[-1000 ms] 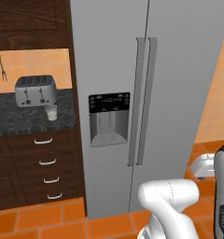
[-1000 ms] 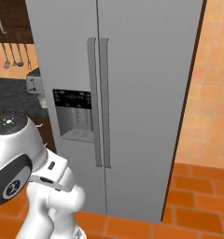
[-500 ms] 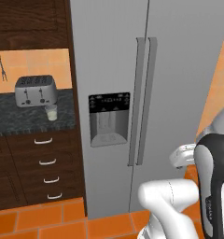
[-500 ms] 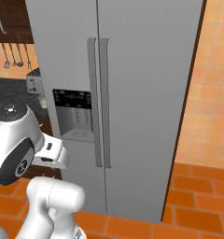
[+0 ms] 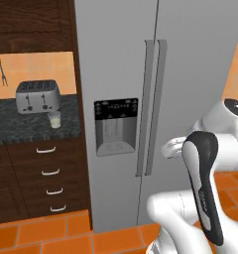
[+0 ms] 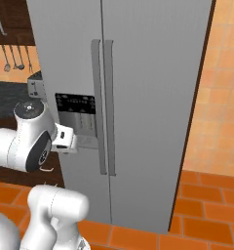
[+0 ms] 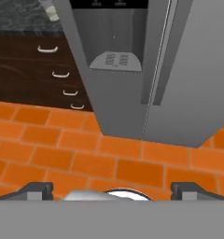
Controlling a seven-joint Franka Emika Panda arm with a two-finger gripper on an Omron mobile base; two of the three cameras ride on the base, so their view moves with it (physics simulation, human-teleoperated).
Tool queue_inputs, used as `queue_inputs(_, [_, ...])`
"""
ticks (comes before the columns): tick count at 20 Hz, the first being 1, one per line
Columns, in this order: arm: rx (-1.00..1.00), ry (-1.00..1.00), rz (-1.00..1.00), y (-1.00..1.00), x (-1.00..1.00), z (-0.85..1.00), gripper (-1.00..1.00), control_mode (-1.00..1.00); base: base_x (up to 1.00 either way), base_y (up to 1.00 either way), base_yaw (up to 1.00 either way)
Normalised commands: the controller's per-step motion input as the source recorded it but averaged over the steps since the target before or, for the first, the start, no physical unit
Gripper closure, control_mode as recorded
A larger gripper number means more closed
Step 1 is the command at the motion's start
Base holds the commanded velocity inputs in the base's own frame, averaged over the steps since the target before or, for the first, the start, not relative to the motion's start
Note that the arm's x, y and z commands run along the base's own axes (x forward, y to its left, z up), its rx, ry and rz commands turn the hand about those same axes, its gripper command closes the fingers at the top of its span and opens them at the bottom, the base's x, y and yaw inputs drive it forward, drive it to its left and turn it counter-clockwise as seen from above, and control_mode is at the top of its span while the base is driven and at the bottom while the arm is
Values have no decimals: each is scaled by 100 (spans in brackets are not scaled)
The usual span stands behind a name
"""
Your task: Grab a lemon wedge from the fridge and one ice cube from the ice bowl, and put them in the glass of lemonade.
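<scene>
Fridge (image 5: 190,59) stands shut, both doors closed, w/ handles side by side at the door seam and black dispenser recess in left door. Gripper (image 7: 111,189) hangs released, jaws spread wide, nothing held, above orange floor in front of fridge. Glass of lemonade (image 5: 54,119) sits near counter's front edge, just in front of toaster (image 5: 38,95).
</scene>
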Motion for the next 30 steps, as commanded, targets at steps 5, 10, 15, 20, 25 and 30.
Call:
queue_inputs(5, [-1, 1, -4, -13, 93, -4, -100, -100, 0, 0, 0])
queue_inputs(10, [10, 5, -26, -38, 82, 7, -100, -100, 0, 0, 0])
queue_inputs(15, [0, 8, -27, -11, 100, -17, -100, -100, 0, 0, 0])
queue_inputs(20, [0, -15, -6, 0, 69, -32, -100, -100, 0, 0, 0])
queue_inputs(25, [0, -14, 0, 0, 72, -19, -100, -100, 0, 0, 0])
queue_inputs(30, [0, -7, 1, -7, 67, -15, -100, -100, 0, 0, 0])
